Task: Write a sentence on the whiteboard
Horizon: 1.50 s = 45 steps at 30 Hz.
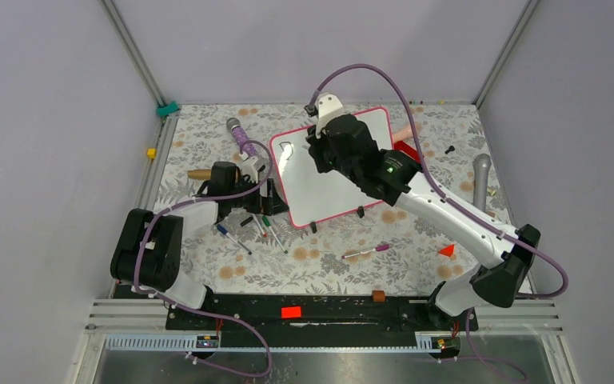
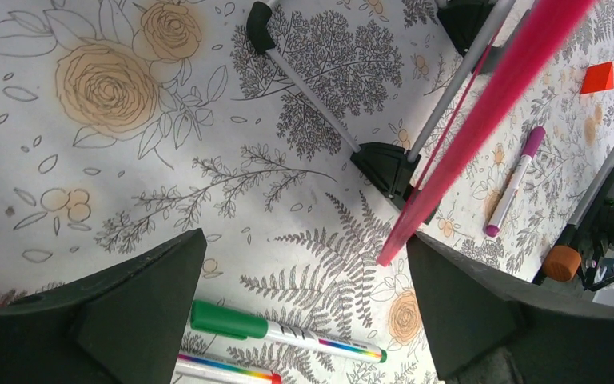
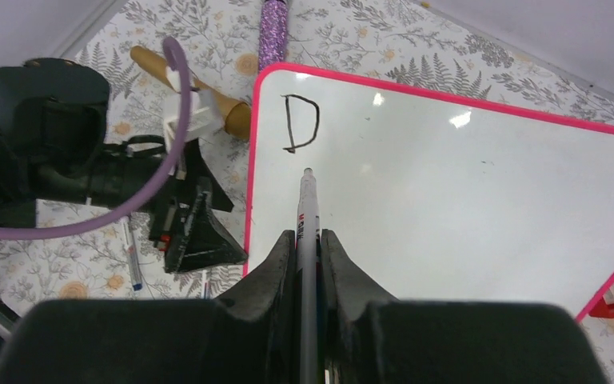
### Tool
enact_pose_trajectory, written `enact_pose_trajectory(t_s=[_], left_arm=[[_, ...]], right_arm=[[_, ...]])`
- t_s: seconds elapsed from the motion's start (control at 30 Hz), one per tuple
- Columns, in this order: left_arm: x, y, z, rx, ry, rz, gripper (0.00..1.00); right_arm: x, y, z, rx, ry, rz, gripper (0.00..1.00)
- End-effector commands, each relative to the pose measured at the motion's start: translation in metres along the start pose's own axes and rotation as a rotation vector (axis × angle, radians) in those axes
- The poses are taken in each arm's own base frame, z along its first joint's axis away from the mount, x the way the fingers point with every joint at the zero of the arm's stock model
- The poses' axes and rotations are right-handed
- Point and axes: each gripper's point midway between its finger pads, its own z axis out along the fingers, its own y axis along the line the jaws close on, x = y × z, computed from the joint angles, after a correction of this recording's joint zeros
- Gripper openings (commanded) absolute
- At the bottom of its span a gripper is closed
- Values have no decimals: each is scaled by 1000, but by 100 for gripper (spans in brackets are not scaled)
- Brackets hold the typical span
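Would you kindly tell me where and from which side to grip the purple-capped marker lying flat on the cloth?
Take the purple-capped marker at mid-barrel, from straight above, pinching across its width: it lies flat, a slim cylinder, with bare cloth along both sides.

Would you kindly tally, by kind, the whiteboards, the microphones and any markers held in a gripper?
Whiteboard: 1
Microphones: 2, the purple microphone and the grey microphone
Marker held in the right gripper: 1
Total: 4
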Motion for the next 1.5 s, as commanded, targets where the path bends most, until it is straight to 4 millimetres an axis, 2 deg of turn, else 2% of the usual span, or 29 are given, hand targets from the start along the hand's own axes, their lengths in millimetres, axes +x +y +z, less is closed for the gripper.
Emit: enact_pose_trajectory(t_s=[0.0,0.17,0.3,0.43,0.57,0.73,0.87,1.0,1.03,1.17,1.37,1.47], left_arm=[[-22,-8,-16,0,-100,88,99],[-32,-21,-29,15,-171,152,99],[-38,-33,-35,53,-207,189,99],[-44,-30,-36,34,-203,197,99],[-60,-32,-40,26,-222,227,99],[-72,-28,-33,32,-193,258,99],[-68,-35,-22,138,-189,265,82],[-69,-40,-16,209,-185,265,47],[-69,-43,-15,231,-192,269,42],[-70,-55,-14,332,-192,279,33],[-68,-65,-12,431,-167,269,36],[-74,-70,-10,492,-161,262,25]], right_arm=[[-11,-17,-15,39,-66,-6,0],[-8,-23,-23,39,-92,-19,0],[-15,-22,-26,20,-121,-12,0],[-23,-18,-27,-4,-142,-11,0],[-30,-18,-27,-14,-162,-3,0],[-34,-20,-26,-9,-167,-4,0],[-31,-25,-24,8,-159,-17,0],[-25,-28,-16,9,-141,-10,0],[-24,-27,-14,4,-135,-6,0],[-17,-23,-7,-19,-107,-2,0],[-7,-15,7,-46,-75,2,0],[-12,-11,15,-58,-79,12,0]])
